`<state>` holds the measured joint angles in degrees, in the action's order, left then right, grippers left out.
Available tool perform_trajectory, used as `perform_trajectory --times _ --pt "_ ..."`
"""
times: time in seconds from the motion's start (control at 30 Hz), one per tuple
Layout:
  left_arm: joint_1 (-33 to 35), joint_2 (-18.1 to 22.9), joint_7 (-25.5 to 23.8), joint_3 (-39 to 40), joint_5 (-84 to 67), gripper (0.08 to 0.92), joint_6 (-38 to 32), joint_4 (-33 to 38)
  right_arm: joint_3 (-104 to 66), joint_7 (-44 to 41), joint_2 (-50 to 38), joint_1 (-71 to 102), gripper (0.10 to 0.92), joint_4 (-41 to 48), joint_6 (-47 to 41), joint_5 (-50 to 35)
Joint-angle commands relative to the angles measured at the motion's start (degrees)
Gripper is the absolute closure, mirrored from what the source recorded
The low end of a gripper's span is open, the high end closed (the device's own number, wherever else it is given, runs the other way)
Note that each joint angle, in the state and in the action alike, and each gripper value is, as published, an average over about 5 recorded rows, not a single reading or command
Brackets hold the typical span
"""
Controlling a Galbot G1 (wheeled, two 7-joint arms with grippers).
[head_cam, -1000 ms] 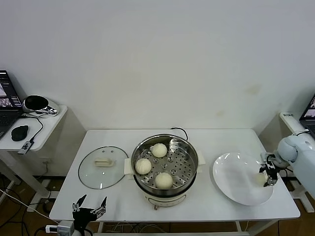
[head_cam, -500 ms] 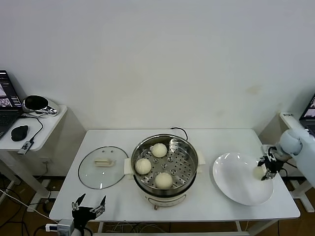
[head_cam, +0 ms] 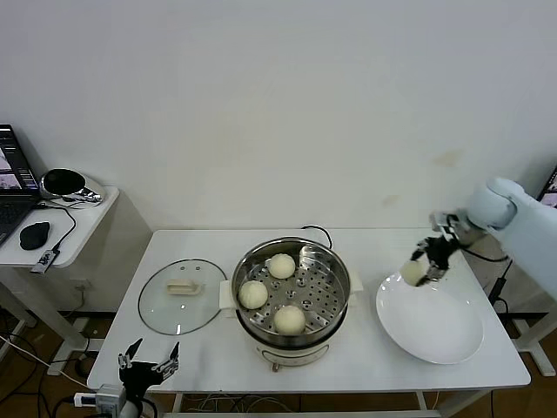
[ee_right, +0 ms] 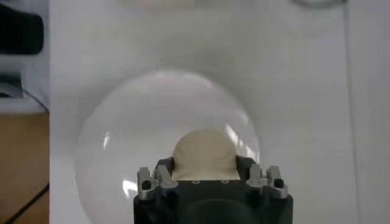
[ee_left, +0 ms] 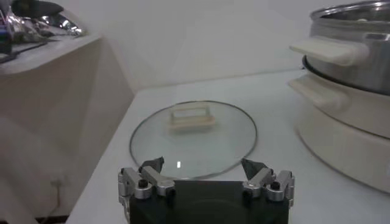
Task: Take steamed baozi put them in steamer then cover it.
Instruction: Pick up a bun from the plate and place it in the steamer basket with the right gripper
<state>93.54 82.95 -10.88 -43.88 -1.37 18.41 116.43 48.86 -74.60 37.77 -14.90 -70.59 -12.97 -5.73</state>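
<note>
Lifted bun (head_cam: 412,273) left plate (head_cam: 435,335); steamer (head_cam: 291,292) holds three.

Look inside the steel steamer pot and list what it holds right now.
Three steamed baozi sit on the perforated tray inside the steamer. Whatever lies beneath that tray is hidden. The fourth bun is held in the right gripper, above the plate.

Shiny steel steamer (head_cam: 291,292); glass lid (head_cam: 181,296); glossy plate (head_cam: 435,326).
</note>
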Motion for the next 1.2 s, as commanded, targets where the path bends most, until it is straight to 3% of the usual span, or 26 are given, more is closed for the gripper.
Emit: perform_trajectory --times 0.03,0.37,0.73,1.2 --pt "0.1 0.0 0.1 -0.2 -0.1 0.177 0.1 1.0 15.9 -0.6 8.9 -17.5 0.397 -2.1 -4.4 -13.4" --pt "-0.2 0.1 0.1 -1.0 -1.0 0.177 0.2 2.1 21.8 0.3 17.1 -23.1 0.397 -1.1 -8.0 -22.3" --pt "-0.4 0.4 0.4 -0.7 -1.2 0.177 0.1 1.9 24.4 2.9 23.9 -22.1 0.397 -1.5 -12.2 -24.7" --pt "-0.3 0.2 0.5 -1.7 -2.5 0.177 0.1 2.4 26.1 5.3 27.4 -17.9 0.397 0.7 -13.4 -16.6"
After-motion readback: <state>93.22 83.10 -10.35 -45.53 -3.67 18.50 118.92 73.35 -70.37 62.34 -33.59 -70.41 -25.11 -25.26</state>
